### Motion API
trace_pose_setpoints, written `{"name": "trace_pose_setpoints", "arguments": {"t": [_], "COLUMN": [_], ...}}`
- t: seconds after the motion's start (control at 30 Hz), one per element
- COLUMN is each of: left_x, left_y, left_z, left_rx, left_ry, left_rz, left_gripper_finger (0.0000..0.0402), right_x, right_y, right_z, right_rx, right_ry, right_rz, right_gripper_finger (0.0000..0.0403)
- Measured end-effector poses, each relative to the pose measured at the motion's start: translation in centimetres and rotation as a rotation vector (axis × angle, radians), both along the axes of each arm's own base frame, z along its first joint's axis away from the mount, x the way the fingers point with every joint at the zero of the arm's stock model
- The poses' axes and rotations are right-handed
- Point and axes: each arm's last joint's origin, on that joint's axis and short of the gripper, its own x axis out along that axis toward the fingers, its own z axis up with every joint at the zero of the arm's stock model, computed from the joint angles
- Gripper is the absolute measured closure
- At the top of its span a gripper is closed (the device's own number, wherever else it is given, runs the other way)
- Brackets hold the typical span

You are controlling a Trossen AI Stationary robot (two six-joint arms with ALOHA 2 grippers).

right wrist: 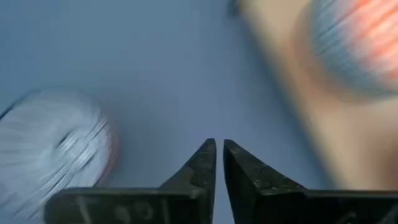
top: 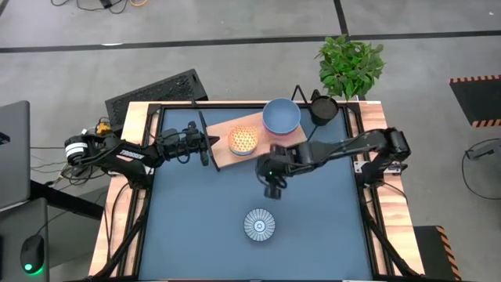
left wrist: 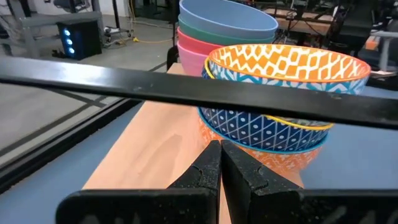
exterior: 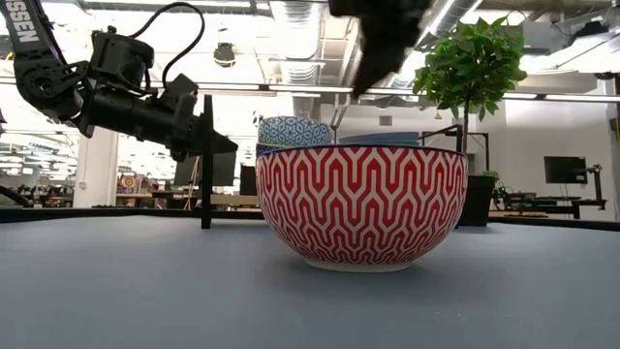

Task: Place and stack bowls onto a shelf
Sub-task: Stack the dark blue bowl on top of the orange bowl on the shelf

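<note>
We can read only one piece of lettering: white capital letters "SSEN" on the dark left robot arm (exterior: 29,39) at the top corner of the low view, the start of the word cut off by the edge. White marks on the same arm from above are too small for us to read.

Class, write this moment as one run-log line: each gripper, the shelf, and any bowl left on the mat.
left gripper: shut, at shelf edge | right gripper: empty, over mat | shelf: two bowl stacks | loose bowl: on mat
</note>
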Motion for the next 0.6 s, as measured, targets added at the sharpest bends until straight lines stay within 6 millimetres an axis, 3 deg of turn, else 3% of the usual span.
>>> {"name": "trace_pose_setpoints", "arguments": {"t": [0.3,0.47,0.6], "left_x": [0.0,0.0,-0.2], "left_y": [-0.1,-0.3,-0.9], "left_z": [-0.2,-0.3,-0.7], "left_rx": [-0.066,-0.153,-0.267], "left_ry": [-0.009,-0.011,0.038], "left_rz": [-0.025,-0.081,-0.217], "left_gripper_finger": [0.0391,0.0347,0.0302], "right_x": [-0.3,-0.5,-0.7], "right_y": [1.4,1.2,1.5], "right_z": [-0.7,-3.3,-5.4], "right_rx": [0.189,0.269,0.312], "right_ry": [0.059,0.083,0.066], "right_rz": [0.084,0.052,0.05], "right_gripper_finger": [0.0239,0.0184,0.0176]}}
